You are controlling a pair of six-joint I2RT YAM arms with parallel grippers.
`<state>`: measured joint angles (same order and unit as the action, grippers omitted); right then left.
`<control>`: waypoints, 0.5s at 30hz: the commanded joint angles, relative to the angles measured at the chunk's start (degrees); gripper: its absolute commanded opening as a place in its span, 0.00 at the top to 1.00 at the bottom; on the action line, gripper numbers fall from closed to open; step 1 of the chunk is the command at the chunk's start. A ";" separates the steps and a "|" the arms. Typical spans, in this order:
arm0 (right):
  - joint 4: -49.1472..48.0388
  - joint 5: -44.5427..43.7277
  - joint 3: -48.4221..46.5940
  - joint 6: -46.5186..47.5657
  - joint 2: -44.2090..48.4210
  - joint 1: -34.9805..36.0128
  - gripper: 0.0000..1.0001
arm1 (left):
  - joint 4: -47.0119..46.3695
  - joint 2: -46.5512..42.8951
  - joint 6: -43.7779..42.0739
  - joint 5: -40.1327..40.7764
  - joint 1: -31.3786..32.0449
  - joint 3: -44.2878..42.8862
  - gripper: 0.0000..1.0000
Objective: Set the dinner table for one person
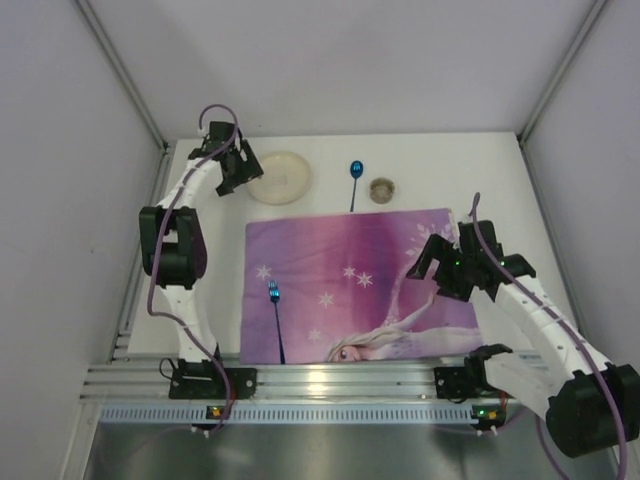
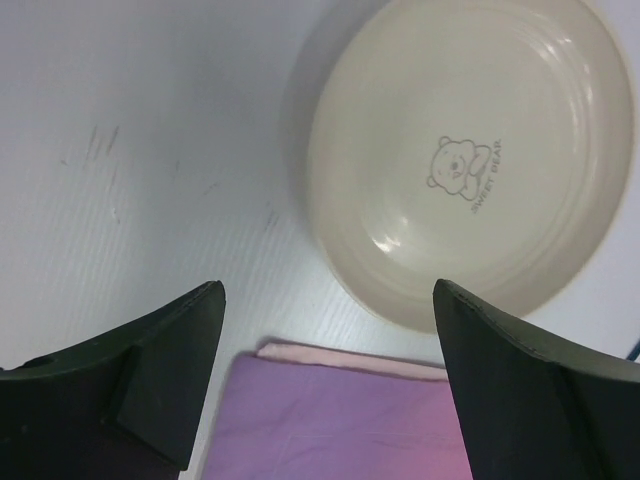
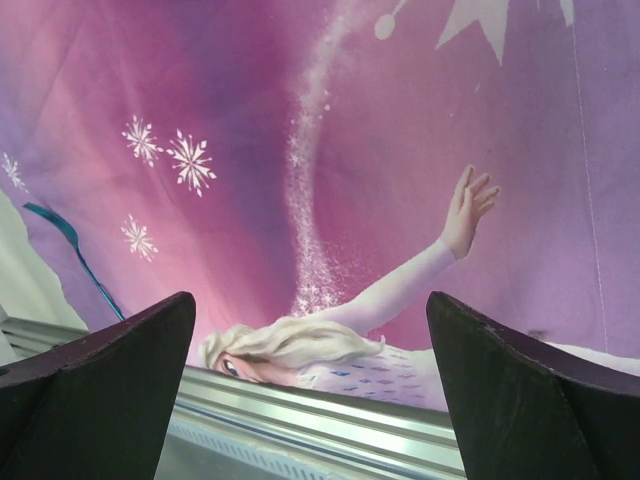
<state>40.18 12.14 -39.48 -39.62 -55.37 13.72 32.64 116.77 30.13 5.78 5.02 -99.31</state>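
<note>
The white dinner table (image 1: 450, 165) carries a purple-pink snowflake placemat (image 1: 360, 285) at its centre. A blue fork (image 1: 276, 318) lies on the mat's left part. Beyond the mat's far edge sit a cream plate (image 1: 282, 177), a blue spoon (image 1: 355, 180) and a small cup (image 1: 382, 189). My left gripper (image 1: 243, 172) hovers open at the plate's left rim, above the mat's far-left corner (image 2: 340, 420). The plate (image 2: 470, 160) with its bear print lies just past the empty left gripper (image 2: 328, 292). Open and empty, my right gripper (image 1: 428, 265) hangs over the mat's right side (image 3: 330, 150).
An aluminium rail (image 1: 330, 380) runs along the near edge and holds both arm bases. Grey walls close in the table on the left, right and back. The fork (image 3: 75, 250) shows at the left of the right wrist view, the rail (image 3: 320, 410) below.
</note>
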 commanded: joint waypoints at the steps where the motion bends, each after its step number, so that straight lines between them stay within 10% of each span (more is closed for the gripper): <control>1: -1.34 0.78 -2.17 1.38 -2.10 -0.18 0.00 | -1.07 3.20 0.11 -6.73 -3.43 1.82 0.10; 15: -0.28 -0.80 -3.06 2.88 -5.98 -0.36 0.00 | -9.88 12.51 2.91 -13.78 -3.70 0.26 0.18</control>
<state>40.29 11.88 -42.11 -37.04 -62.52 13.69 25.19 126.19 31.62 -6.44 1.30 -97.84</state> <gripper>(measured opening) 0.996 0.835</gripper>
